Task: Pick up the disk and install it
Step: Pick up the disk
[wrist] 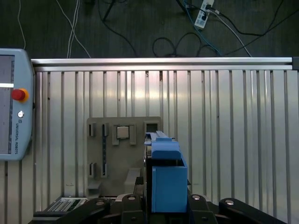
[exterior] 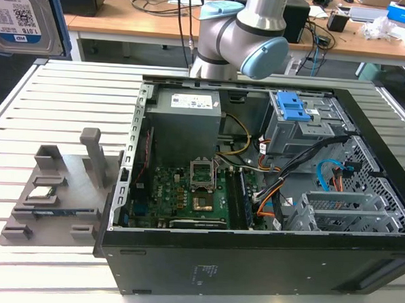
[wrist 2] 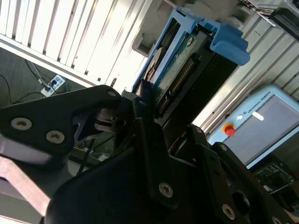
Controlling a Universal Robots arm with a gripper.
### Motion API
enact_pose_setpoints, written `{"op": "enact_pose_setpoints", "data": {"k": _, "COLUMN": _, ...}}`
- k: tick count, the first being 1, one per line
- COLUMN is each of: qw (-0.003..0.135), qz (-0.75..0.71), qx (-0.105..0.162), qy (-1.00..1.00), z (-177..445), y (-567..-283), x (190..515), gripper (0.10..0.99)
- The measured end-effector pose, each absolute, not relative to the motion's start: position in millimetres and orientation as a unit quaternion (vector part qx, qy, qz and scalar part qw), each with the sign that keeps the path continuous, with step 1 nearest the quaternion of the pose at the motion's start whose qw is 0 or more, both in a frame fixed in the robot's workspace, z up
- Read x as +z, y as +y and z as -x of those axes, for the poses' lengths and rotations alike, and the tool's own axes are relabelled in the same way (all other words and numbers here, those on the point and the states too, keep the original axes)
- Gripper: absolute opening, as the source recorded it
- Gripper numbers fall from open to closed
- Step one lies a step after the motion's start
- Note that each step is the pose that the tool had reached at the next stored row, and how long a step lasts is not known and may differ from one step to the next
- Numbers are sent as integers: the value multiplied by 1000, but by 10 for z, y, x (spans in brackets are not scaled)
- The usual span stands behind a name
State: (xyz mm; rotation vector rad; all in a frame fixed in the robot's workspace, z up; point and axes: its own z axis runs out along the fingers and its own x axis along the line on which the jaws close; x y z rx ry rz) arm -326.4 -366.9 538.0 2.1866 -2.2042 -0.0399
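The disk, silver-grey with a white-and-blue barcode label and a blue bracket, hangs high in the air at the exterior view's far left, close to the camera. In the second wrist view my gripper is shut on the disk, black fingers pressing its sides. In the first wrist view the disk's blue bracket stands up from the gripper, well above the grey fixture on the table.
The open computer case lies at the exterior view's right, with a grey drive cage and blue latch at its back. The grey fixture holds a small processor chip. A teach pendant lies on the slatted table.
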Motion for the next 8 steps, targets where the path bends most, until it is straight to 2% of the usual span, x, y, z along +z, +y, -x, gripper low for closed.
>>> {"op": "enact_pose_setpoints", "data": {"k": 8, "qw": 18, "qz": -704, "qx": -13, "qy": -710, "z": 3133, "y": -3669, "x": 5380, "gripper": 361}}
